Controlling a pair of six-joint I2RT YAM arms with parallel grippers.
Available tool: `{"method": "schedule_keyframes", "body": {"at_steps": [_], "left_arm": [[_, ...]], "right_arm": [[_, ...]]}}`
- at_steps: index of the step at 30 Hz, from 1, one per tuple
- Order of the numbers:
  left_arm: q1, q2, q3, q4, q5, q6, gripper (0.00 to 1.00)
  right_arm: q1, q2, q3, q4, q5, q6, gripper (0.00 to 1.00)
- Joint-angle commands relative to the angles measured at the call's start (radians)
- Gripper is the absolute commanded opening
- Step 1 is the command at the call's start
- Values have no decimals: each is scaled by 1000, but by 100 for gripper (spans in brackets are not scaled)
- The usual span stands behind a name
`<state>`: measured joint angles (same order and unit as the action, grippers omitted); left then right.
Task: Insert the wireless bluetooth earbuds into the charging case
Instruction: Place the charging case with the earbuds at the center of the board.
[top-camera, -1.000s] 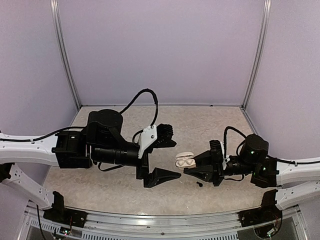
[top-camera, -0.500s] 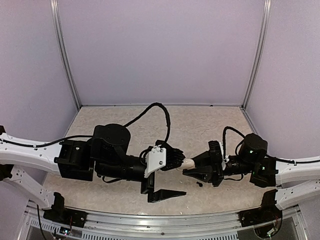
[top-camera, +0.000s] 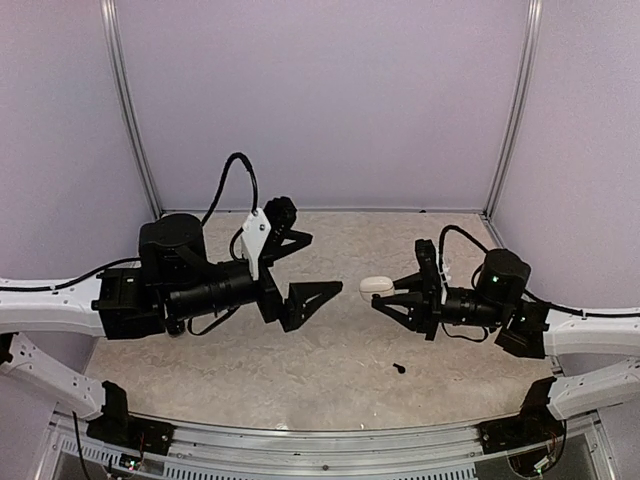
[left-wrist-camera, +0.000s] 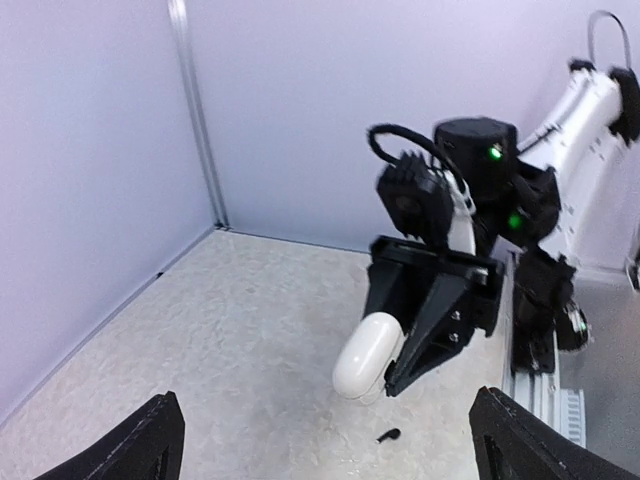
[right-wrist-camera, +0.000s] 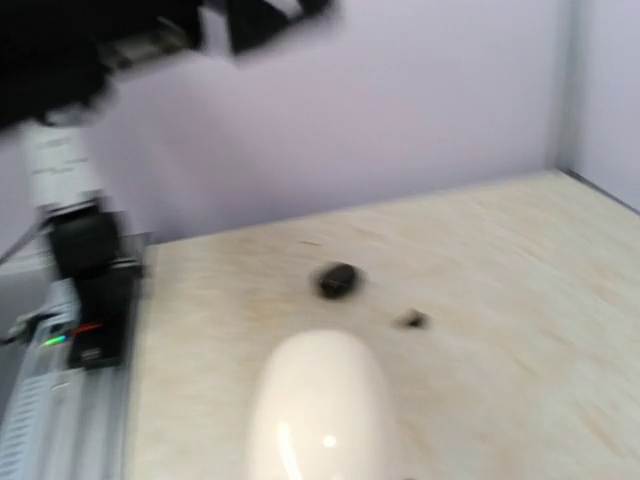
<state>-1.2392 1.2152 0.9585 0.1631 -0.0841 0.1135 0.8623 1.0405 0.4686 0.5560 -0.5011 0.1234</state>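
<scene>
one black earbud (top-camera: 399, 368) lies loose on the table (top-camera: 330, 345), near the front edge and below my right pincer (top-camera: 385, 293). i can't see the other earbuds. the right pincer is clamped on the white charging case (top-camera: 377, 286) and holds it off the table, pointed toward the middle. from the left wrist view the case looks like a closed pebble; i can't tell whether anything is seated inside. my left pincer (top-camera: 325, 262) is raised, fingers spread wide, gripping nothing, facing the case across a gap.

the right wrist view shows two dark blobs (right-wrist-camera: 338, 279) on the table past the case, too blurred to name.

step, as i read it: the case is lifted and presented, and the loose bud is not picked. next move probably sets the shut case down on the table. the left pincer draws back to the left, and the bud stays on the table. the bud is tiny against my fingers.
</scene>
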Motion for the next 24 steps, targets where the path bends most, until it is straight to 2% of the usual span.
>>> {"method": "schedule_keyframes", "body": {"at_steps": [1, 4, 10, 16, 24], "left_arm": [[109, -50, -28, 134, -158, -301, 99], [199, -73, -61, 138, -168, -436, 99], [325, -110, -106, 91, -227, -548, 99], [415, -98, -113, -1, -221, -591, 99], [483, -92, -148, -32, -228, -613, 99]], "right_arm": [[-123, 93, 111, -107, 52, 132, 0], [-218, 227, 198, -179, 40, 163, 0], [-373, 471, 362, -241, -46, 204, 0], [-472, 721, 541, -334, -147, 218, 0], [-533, 933, 612, -353, -221, 234, 0]]}}
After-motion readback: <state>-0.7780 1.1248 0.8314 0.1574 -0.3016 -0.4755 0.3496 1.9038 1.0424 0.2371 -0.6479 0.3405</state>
